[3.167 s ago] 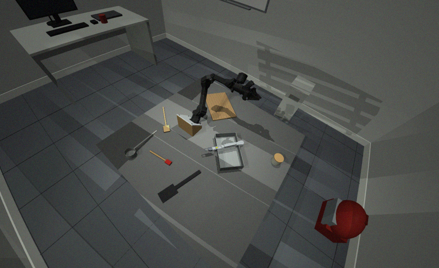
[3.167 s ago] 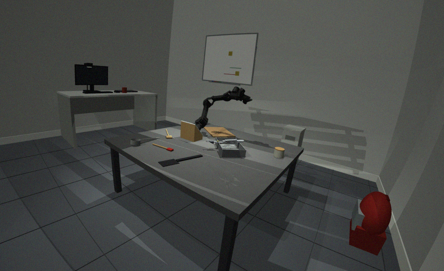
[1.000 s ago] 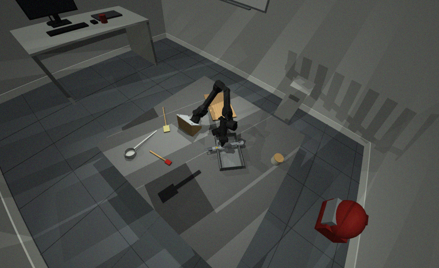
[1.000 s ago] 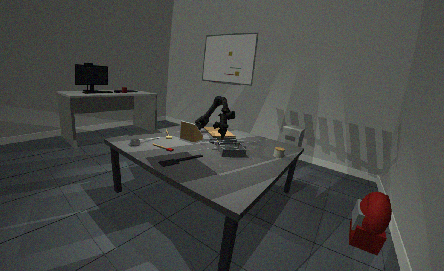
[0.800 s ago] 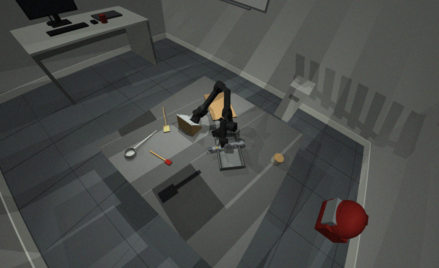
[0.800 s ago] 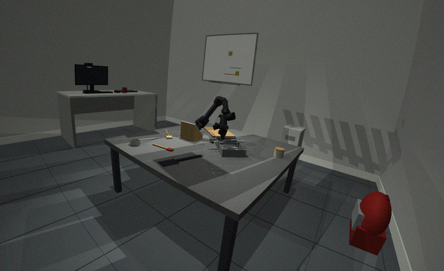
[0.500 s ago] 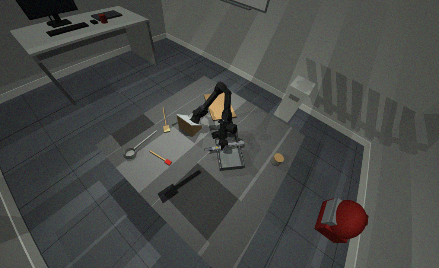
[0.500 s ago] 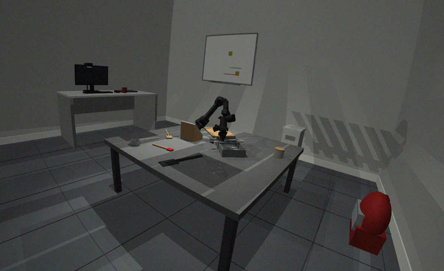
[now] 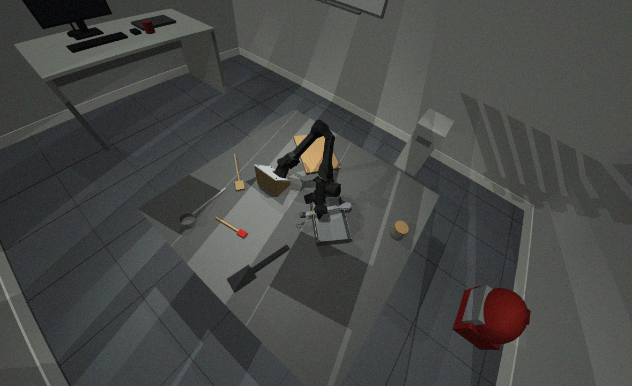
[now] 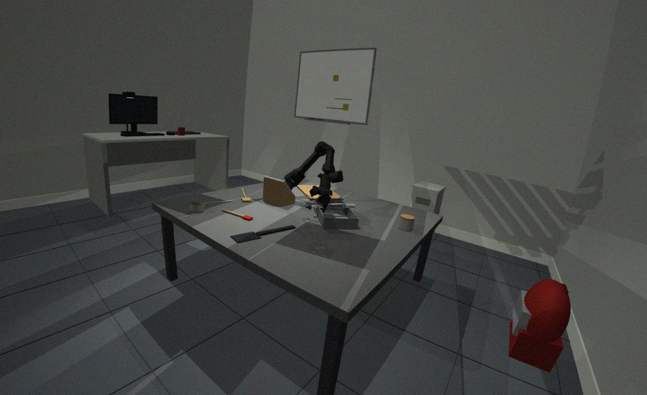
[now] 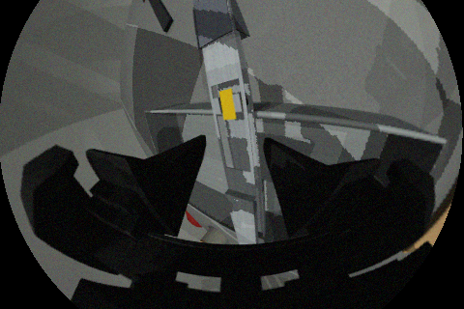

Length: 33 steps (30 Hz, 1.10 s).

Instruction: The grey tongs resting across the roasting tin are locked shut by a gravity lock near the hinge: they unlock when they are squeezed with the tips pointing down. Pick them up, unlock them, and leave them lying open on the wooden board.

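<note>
The grey tongs [image 9: 345, 206] [image 10: 347, 205] [image 11: 220, 63] lie across the roasting tin [image 9: 333, 242] [image 10: 340, 223] [image 11: 338, 123]. Their arms look close together, and a yellow part [image 11: 227, 104] shows on them in the wrist view. One end reaches out past the tin's left rim in the top and exterior views. My gripper [image 9: 320, 212] [image 10: 323, 209] [image 11: 235, 141] is open and points down over the tin. Its fingers stand on either side of the tongs, with gaps visible in the wrist view. The wooden board [image 9: 311, 152] [image 10: 336, 196] lies behind the tin, beside the arm.
A wooden block [image 9: 272, 185] [image 10: 278, 192] stands at the arm's base. A lidded jar [image 9: 398, 229] [image 10: 406, 222] stands right of the tin. A black turner [image 9: 242, 278] [image 10: 247, 237], a red-headed tool [image 9: 242, 234] [image 10: 247, 217] and a sieve [image 9: 187, 226] [image 10: 196, 209] lie to the left.
</note>
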Motion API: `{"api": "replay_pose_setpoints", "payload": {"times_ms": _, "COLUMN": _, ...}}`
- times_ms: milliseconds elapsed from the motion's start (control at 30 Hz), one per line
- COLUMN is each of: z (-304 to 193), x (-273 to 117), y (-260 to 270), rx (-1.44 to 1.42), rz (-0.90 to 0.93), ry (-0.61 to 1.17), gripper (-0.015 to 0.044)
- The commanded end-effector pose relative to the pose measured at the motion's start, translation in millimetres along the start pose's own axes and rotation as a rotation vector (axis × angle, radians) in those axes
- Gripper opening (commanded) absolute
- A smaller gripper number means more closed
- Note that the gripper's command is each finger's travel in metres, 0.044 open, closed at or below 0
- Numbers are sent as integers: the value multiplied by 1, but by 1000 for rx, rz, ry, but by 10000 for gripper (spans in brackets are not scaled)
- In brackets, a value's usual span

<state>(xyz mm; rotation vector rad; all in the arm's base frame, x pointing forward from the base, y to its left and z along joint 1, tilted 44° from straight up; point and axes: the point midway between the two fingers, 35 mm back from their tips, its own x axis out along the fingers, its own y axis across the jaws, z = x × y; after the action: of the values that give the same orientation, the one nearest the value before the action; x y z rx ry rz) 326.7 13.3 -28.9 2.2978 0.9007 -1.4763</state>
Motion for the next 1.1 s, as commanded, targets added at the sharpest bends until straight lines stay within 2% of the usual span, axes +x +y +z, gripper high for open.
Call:
{"api": "replay_pose_setpoints", "payload": {"times_ms": 0, "z": 3, "x": 8, "y": -1, "rx": 4, "rz": -1, "ry": -9, "gripper": 260}}
{"api": "replay_pose_setpoints", "payload": {"times_ms": 133, "z": 3, "x": 11, "y": -1, "rx": 4, "rz": -1, "ry": -9, "gripper": 260}}
{"api": "replay_pose_setpoints", "payload": {"times_ms": 200, "z": 1, "x": 7, "y": -1, "rx": 0, "rz": -2, "ry": -1, "gripper": 208}}
{"api": "replay_pose_setpoints", "payload": {"times_ms": 1000, "z": 1, "x": 7, "y": -1, "rx": 0, "rz": -2, "ry": -1, "gripper": 48}}
{"api": "replay_pose_setpoints", "payload": {"times_ms": 1067, "z": 1, "x": 7, "y": -1, "rx": 0, "rz": -2, "ry": -1, "gripper": -5}}
